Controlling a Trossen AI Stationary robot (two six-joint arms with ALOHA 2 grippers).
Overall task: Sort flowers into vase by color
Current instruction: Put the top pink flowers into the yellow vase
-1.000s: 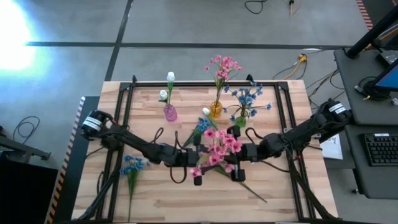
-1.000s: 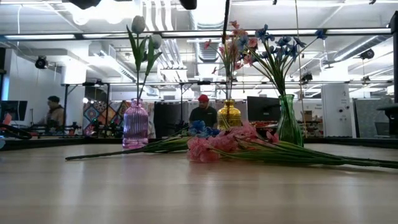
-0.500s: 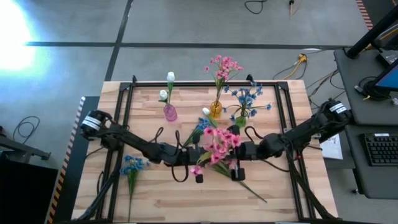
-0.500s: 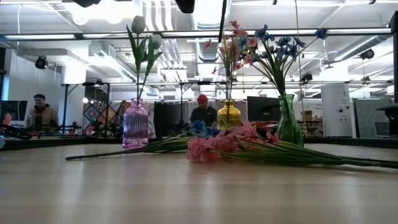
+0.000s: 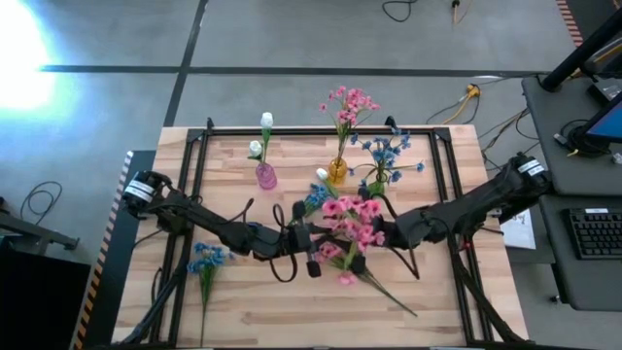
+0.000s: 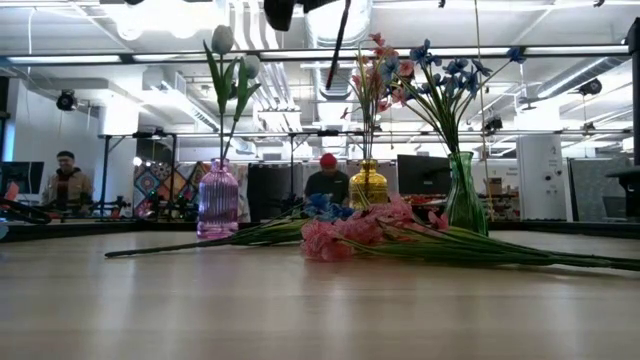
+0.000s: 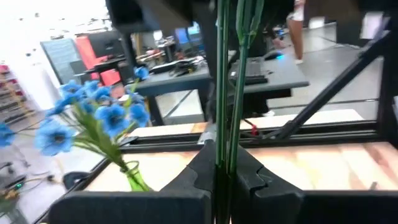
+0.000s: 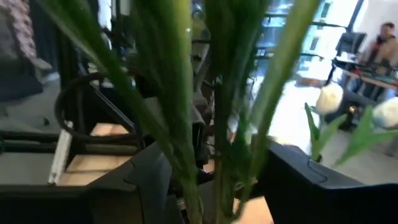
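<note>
A pink flower (image 5: 352,219) is held up over the table's middle, its green stems (image 7: 222,93) upright. My left gripper (image 7: 222,165), reaching in from the left (image 5: 313,255), is shut on them. My right gripper (image 8: 211,180) comes from the right (image 5: 381,233) and stands open. Leafy stems (image 8: 180,124) pass between its fingers; I cannot tell whether they touch. At the far side a pink vase (image 5: 265,176) holds white buds, a yellow vase (image 5: 336,171) pink flowers, and a green vase (image 5: 377,188) blue ones. My left gripper pinches two thin green stems (image 7: 222,146) of the pink flower between its two fingers. The fingers come in level from the table's left and lie across the stems. The stems stand upright through the hold, and the flower is lifted clear of the table.
Loose flowers lie on the table: a blue one (image 5: 206,261) near the left edge, a blue one (image 5: 313,197) by the vases, and a pink one (image 5: 345,255) whose stem (image 5: 398,301) runs toward the near right. A black frame (image 5: 194,156) borders the tabletop. People sit in the room beyond (image 6: 327,180).
My right gripper has moved a little toward the table's far side and turned. The held pink flower's blossoms have shifted toward the far right, and its stem, upright before, now slants in the low view. My left gripper has moved a little and closed.
</note>
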